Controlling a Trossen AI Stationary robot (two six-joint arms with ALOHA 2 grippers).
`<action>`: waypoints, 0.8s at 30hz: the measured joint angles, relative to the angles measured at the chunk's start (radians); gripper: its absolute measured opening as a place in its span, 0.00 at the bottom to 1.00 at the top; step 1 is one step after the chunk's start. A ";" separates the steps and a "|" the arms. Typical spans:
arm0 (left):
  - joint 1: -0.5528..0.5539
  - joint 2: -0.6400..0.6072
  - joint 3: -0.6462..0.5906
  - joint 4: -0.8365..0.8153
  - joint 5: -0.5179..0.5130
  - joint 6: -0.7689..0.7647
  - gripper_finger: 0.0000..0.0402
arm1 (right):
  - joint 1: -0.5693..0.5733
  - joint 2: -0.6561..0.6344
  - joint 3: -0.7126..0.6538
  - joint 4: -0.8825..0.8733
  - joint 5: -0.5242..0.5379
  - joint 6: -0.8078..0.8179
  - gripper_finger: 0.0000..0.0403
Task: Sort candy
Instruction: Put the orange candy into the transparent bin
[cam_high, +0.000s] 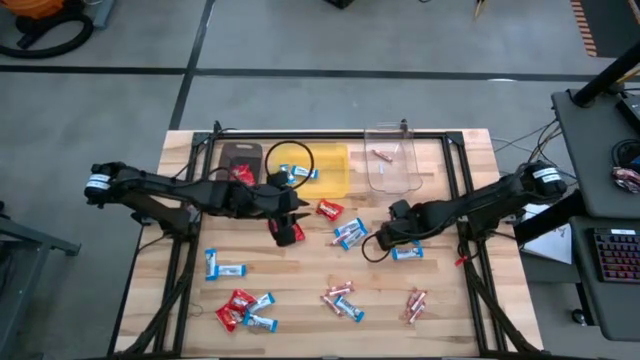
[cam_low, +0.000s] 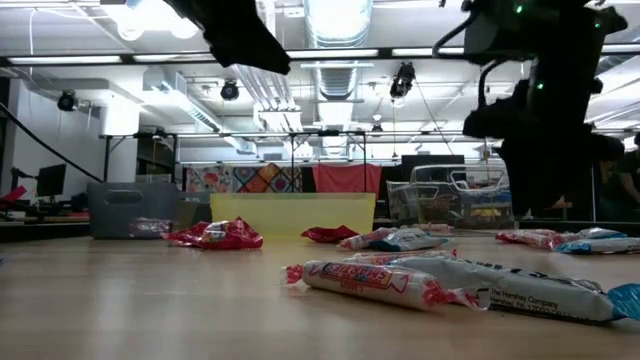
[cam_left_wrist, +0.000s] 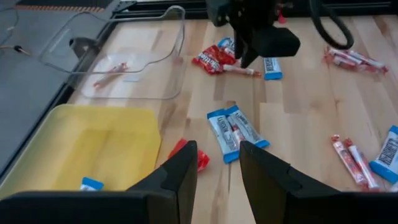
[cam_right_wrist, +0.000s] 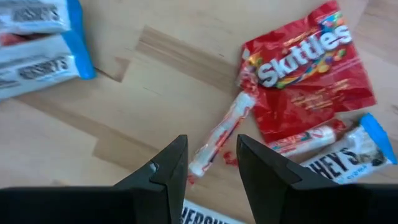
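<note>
Candy lies scattered over the wooden table: red packets (cam_high: 328, 210), blue-and-white bars (cam_high: 350, 235) and slim pink sticks (cam_high: 415, 303). My left gripper (cam_high: 300, 210) hovers open just in front of the yellow bin (cam_high: 335, 170), with nothing between its fingers (cam_left_wrist: 217, 165). A red packet (cam_left_wrist: 202, 160) lies flat on the table beyond its fingertips. My right gripper (cam_high: 385, 238) points steeply down, open (cam_right_wrist: 211, 162), above a pink-and-white stick (cam_right_wrist: 217, 140). That stick lies beside a red Skittles packet (cam_right_wrist: 305, 74). The stick's near end shows between the fingertips, untouched.
Three bins stand along the far edge: brown (cam_high: 240, 160) holding a red packet, yellow holding two blue-and-white bars (cam_high: 300, 172), clear (cam_high: 390, 160) holding a stick. A black cable loop (cam_high: 290, 160) hangs over the yellow bin. More candy lies near the front edge (cam_high: 240, 310).
</note>
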 joint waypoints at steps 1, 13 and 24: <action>-0.001 -0.008 -0.007 0.002 -0.006 -0.003 0.26 | -0.002 0.013 0.000 0.001 0.000 0.000 0.32; -0.001 -0.003 -0.029 0.019 -0.010 -0.026 0.26 | -0.006 0.129 0.000 0.093 -0.022 -0.059 0.29; -0.001 -0.001 -0.029 0.031 -0.010 -0.026 0.26 | -0.011 0.153 0.016 0.136 -0.026 -0.183 0.07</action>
